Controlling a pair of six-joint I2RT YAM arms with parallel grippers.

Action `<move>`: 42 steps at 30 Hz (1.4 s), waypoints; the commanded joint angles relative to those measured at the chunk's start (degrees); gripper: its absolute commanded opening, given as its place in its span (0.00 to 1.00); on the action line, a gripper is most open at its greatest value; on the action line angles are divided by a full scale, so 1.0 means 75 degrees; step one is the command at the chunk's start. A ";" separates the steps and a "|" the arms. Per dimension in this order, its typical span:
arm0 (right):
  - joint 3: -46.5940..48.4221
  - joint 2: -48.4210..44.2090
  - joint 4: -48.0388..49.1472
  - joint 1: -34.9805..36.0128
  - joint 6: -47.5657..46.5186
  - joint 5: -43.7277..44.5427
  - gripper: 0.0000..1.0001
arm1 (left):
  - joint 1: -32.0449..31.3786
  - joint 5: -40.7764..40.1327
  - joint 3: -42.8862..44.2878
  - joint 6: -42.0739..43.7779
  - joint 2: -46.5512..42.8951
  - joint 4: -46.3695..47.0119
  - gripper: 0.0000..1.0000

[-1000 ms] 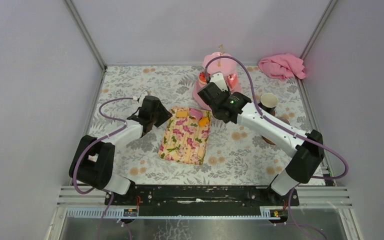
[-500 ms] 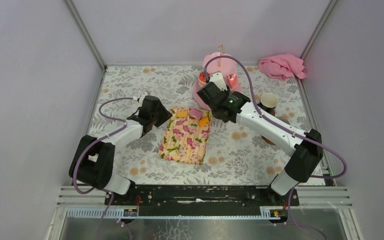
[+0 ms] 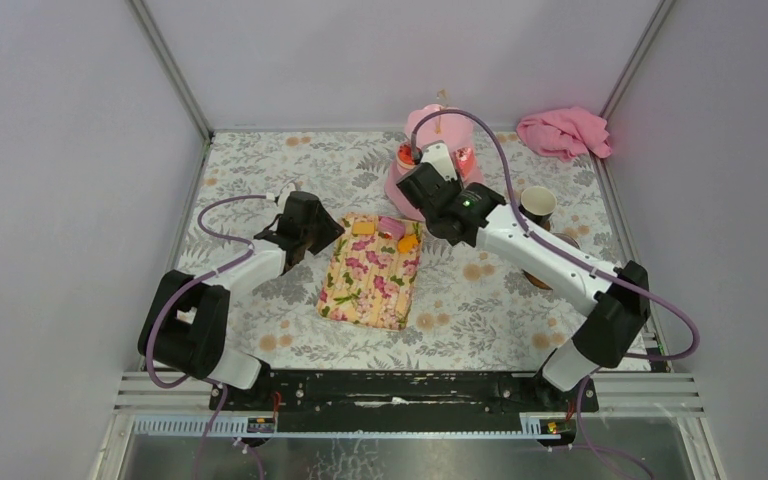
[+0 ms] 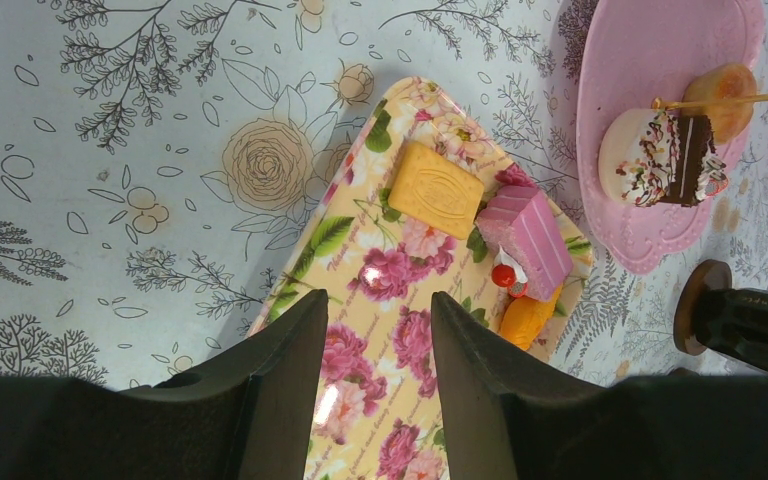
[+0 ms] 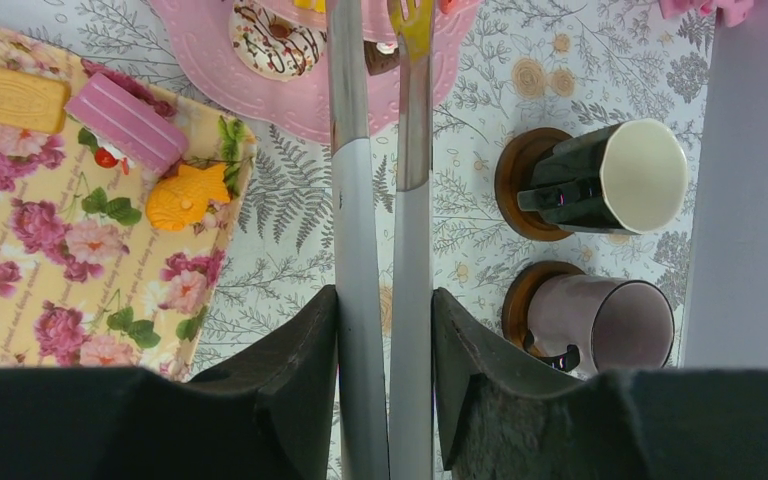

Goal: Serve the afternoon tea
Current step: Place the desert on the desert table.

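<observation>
My right gripper (image 5: 385, 300) is shut on metal tongs (image 5: 358, 200), whose tips reach over the bottom plate of the pink three-tier stand (image 5: 210, 40) (image 3: 430, 128). A chocolate doughnut cake (image 5: 278, 38) lies on that plate. My left gripper (image 4: 378, 310) is open and empty above the floral tray (image 4: 400, 270). A yellow biscuit (image 4: 436, 190), a pink cake (image 4: 525, 235) and an orange cake (image 4: 525, 318) lie at the tray's far end. A chocolate slice (image 4: 665, 158) sits on the stand. The black mug (image 5: 600, 180) and grey mug (image 5: 595, 320) lie on coasters to the right.
A pink cloth (image 3: 563, 132) lies in the back right corner. The floral tray (image 3: 370, 275) sits mid-table between the arms. Enclosure walls and metal posts close off the left, right and back. My right arm (image 3: 550, 260) crosses over the grey mug.
My right gripper with the tongs has shifted very slightly to the right by the stand. The left arm has not moved.
</observation>
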 commanded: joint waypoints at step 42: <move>-0.0976 -0.2544 -0.0495 0.1057 0.0920 -0.0028 0.36 | -0.0036 0.0037 0.0991 0.0460 0.0532 -0.0311 0.50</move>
